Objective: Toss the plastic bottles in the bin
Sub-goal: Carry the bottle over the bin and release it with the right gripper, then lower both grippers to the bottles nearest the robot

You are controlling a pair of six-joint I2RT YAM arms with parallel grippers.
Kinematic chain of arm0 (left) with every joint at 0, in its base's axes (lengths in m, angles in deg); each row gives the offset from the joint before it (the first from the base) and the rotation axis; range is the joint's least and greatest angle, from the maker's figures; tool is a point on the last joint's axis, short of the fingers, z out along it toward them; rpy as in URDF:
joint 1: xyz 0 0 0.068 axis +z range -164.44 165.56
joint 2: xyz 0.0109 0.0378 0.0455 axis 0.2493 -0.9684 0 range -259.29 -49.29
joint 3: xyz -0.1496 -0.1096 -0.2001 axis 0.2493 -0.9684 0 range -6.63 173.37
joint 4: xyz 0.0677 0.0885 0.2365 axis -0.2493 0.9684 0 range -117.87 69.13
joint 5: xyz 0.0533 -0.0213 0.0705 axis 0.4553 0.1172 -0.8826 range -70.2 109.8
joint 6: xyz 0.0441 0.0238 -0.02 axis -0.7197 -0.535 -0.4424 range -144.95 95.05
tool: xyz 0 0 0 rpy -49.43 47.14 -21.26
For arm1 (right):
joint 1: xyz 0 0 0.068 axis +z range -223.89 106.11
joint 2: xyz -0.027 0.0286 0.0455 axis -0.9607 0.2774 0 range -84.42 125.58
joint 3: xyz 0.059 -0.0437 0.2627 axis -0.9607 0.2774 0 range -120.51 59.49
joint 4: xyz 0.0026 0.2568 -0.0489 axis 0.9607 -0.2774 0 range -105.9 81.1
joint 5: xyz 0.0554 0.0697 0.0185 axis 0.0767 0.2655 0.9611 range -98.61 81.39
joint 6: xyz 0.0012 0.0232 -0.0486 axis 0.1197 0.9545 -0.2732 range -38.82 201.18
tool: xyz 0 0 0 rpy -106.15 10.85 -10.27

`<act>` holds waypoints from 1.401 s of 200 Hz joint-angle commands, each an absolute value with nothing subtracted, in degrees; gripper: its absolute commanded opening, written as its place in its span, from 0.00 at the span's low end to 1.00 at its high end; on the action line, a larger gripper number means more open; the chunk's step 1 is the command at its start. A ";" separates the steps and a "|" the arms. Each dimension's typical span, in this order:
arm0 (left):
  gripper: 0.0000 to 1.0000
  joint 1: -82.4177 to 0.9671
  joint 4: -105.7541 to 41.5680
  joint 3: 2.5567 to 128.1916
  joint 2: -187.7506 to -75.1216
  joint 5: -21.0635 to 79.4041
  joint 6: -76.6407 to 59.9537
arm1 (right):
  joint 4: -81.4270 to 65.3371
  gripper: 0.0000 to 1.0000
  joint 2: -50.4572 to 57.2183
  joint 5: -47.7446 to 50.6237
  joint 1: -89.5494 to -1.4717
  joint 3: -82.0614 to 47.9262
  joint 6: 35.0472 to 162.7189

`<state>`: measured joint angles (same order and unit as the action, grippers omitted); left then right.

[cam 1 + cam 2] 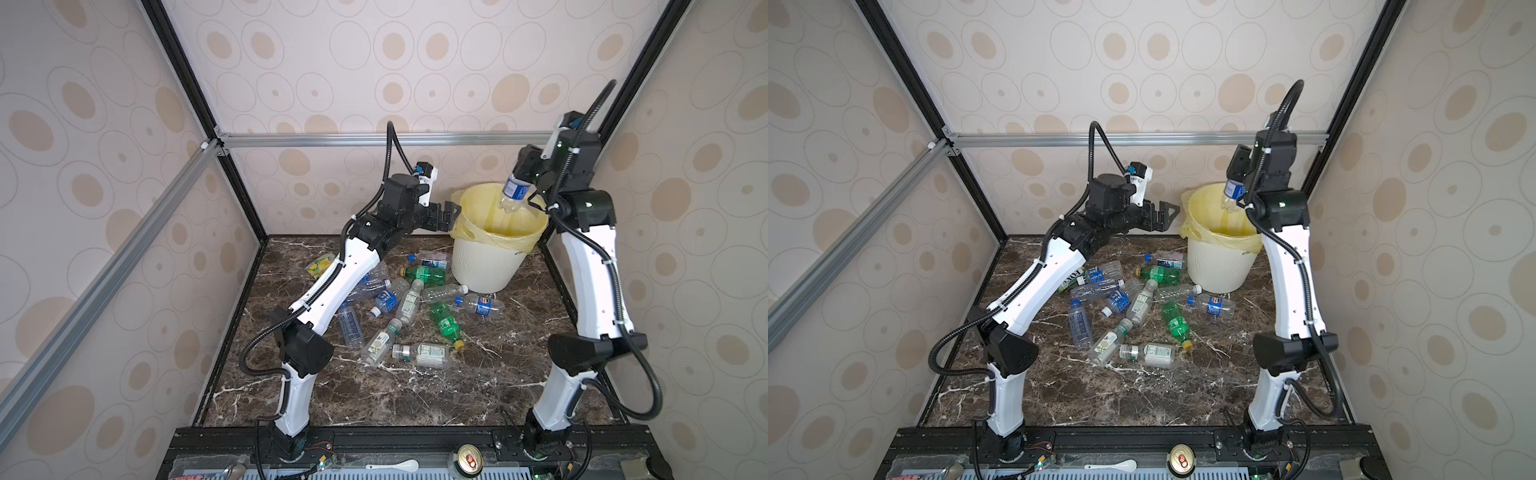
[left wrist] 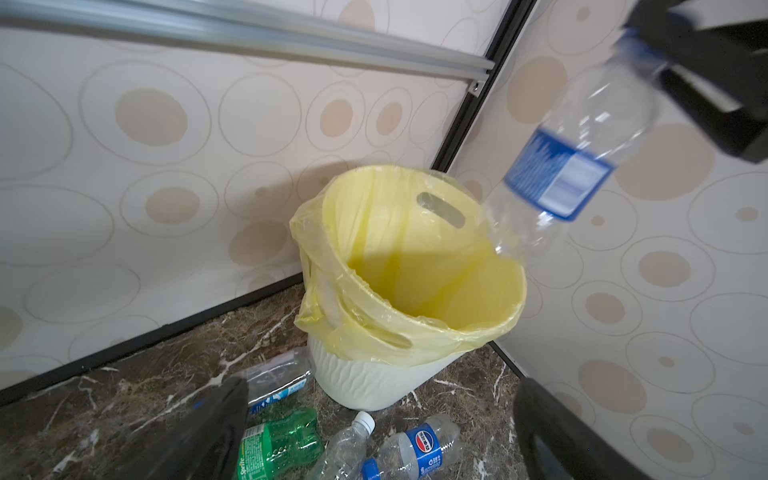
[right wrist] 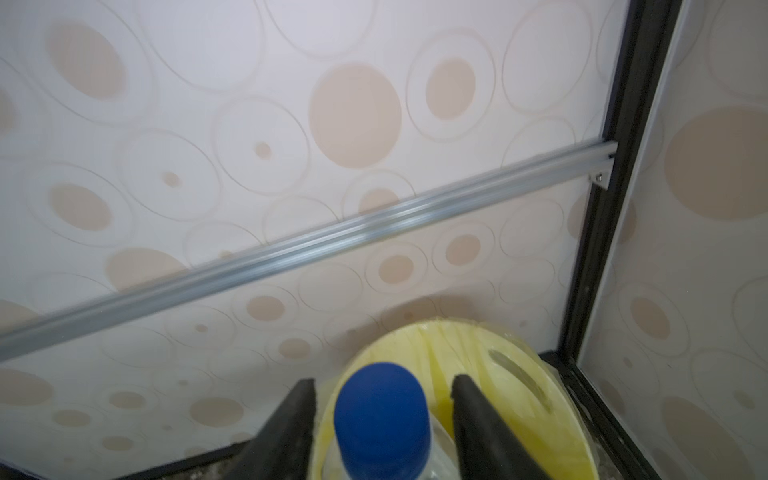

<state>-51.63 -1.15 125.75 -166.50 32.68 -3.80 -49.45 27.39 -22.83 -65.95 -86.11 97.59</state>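
The bin (image 1: pixel 482 266) (image 1: pixel 1217 266), white and ribbed with a yellow liner, stands at the back right of the marble table. Over its mouth a clear bottle (image 1: pixel 514 192) (image 1: pixel 1232 192) (image 2: pixel 561 166) with a blue label hangs base down. Its blue cap (image 3: pixel 380 411) sits between the fingers of my right gripper (image 1: pixel 521 174) (image 3: pixel 384 379), with a gap on each side, so the jaws stand open. My left gripper (image 1: pixel 446 216) (image 1: pixel 1163 216) (image 2: pixel 382 388) hovers open and empty beside the bin's left rim. Several plastic bottles (image 1: pixel 407 303) lie in a heap mid-table, among them green ones (image 1: pixel 446 322).
A yellow-green snack packet (image 1: pixel 320 264) lies partly under my left arm. A drink can (image 1: pixel 467 459) and a white spoon (image 1: pixel 399 465) rest on the front ledge. Walls and a metal rail (image 1: pixel 374 139) close in behind the bin.
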 commanded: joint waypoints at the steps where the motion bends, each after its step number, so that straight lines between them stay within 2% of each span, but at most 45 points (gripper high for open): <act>1: 0.99 -52.11 1.31 129.25 -168.39 32.83 -1.76 | -57.85 0.86 31.59 -21.62 -66.60 -90.09 98.61; 19: 0.99 -52.00 3.87 131.71 -170.20 31.25 -1.59 | -53.68 0.96 29.32 -21.39 -66.60 -85.44 97.62; 35: 0.99 -52.01 7.41 134.63 -171.74 28.48 -1.83 | -52.04 1.00 27.42 -20.70 -66.66 -82.54 98.31; 69: 0.99 -51.65 12.73 134.74 -171.10 20.18 -0.50 | -54.86 1.00 25.09 -16.11 -66.65 -81.87 102.20; 114: 0.99 -51.66 12.88 125.19 -165.75 8.75 1.95 | -54.47 1.00 19.59 -10.82 -65.32 -75.72 104.70; 145: 0.99 -51.92 7.63 111.21 -157.16 0.70 6.36 | -54.31 1.00 15.27 -13.27 -60.24 -69.38 102.02; 161: 0.99 -52.13 1.33 98.53 -149.95 -2.70 10.33 | -54.85 1.00 12.04 -12.58 -58.19 -63.88 102.63; 185: 0.99 -52.09 -16.61 73.67 -135.83 -0.94 13.55 | -53.16 1.00 6.52 -13.93 -52.34 -51.36 102.19; 195: 0.99 -51.89 -19.66 66.36 -131.07 -3.07 17.06 | -52.14 1.00 4.21 -14.97 -50.17 -46.68 102.15; 244: 0.99 -51.06 -6.31 60.01 -125.60 -3.33 12.96 | -47.91 1.00 -6.03 -24.65 -38.86 -28.43 97.89; 280: 0.99 -49.57 -4.66 50.37 -119.90 -5.19 14.03 | -44.57 1.00 -7.93 -24.53 -33.87 -18.00 102.23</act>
<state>-50.95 -8.43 54.63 -123.03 -2.27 12.81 -47.57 -8.17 -21.65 -36.62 -22.34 99.90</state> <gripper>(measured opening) 0.991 0.997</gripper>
